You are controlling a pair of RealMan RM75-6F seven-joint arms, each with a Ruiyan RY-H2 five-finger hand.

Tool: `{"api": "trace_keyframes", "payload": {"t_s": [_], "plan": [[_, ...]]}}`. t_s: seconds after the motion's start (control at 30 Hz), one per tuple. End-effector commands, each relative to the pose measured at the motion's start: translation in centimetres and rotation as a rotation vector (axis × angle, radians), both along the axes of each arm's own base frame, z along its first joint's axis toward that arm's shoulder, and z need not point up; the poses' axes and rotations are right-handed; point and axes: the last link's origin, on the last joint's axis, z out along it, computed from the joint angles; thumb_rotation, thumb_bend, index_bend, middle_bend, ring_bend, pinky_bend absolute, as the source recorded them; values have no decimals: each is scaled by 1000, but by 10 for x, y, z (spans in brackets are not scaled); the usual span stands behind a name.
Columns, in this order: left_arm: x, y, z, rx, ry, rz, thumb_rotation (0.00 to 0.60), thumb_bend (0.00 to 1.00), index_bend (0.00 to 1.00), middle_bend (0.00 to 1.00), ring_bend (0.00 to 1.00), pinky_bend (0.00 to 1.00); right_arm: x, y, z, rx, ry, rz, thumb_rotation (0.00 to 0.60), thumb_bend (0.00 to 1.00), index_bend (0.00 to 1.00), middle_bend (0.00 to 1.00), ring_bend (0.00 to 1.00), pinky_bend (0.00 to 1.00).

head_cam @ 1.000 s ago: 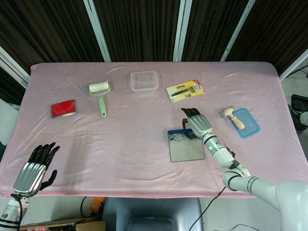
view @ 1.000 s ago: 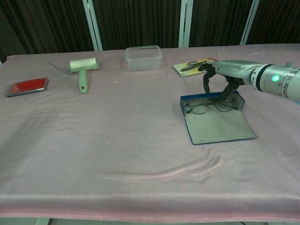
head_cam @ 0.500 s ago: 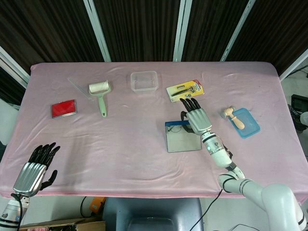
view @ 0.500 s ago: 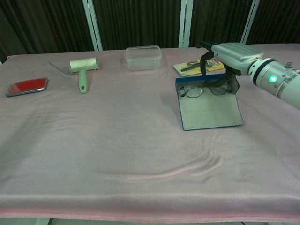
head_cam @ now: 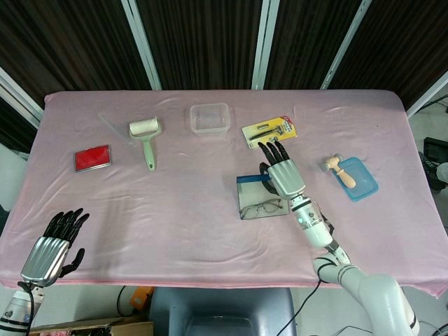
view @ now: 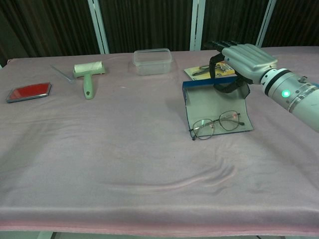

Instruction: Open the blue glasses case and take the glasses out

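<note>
Case (view: 215,102) open, tilted up, right-centre of worktop (view: 124,149). Right hand (view: 239,57) grips its far edge. Glasses (view: 217,125) lie at flap's near edge. Thin wire frame: light, fragile; best pinched at bridge or temple, not lenses. Left hand (head_cam: 52,248) released, near-left corner.

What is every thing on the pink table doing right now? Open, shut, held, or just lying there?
Blue glasses case: open, tilted up, held by right hand.
Wire-rimmed glasses: folded, lying on case's flap.
Left hand: open, holding nothing.
Clear plastic box: lidless.
</note>
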Motion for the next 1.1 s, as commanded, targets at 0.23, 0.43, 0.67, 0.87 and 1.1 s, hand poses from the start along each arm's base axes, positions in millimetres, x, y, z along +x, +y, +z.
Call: {"api": "trace_keyframes", "payload": {"t_s": [0.23, 0.43, 0.67, 0.87, 1.1], "plan": [[0, 0, -1, -1, 2, 1, 600, 437, 0, 0, 0, 55, -4, -1, -2, -10, 11, -9, 600, 480, 705, 147, 69, 0], [0, 1, -1, -3, 3, 3, 600, 437, 0, 0, 0, 55, -7, -11, 11, -77, 71, -6, 600, 480, 705, 147, 69, 0], [1, 0, -2, -5, 5, 1, 600, 437, 0, 0, 0, 54, -21, -24, 28, -134, 115, -83, 600, 481, 705, 147, 69, 0], [1, 0, -2, -7, 8, 4, 600, 437, 0, 0, 0, 55, -44, -31, 36, -141, 141, -196, 600, 481, 698, 147, 70, 0], [0, 2, -5, -15, 15, 10, 600, 436, 0, 0, 0, 55, -65, -37, 38, -85, 167, -309, 600, 480, 284, 63, 3, 0]]}}
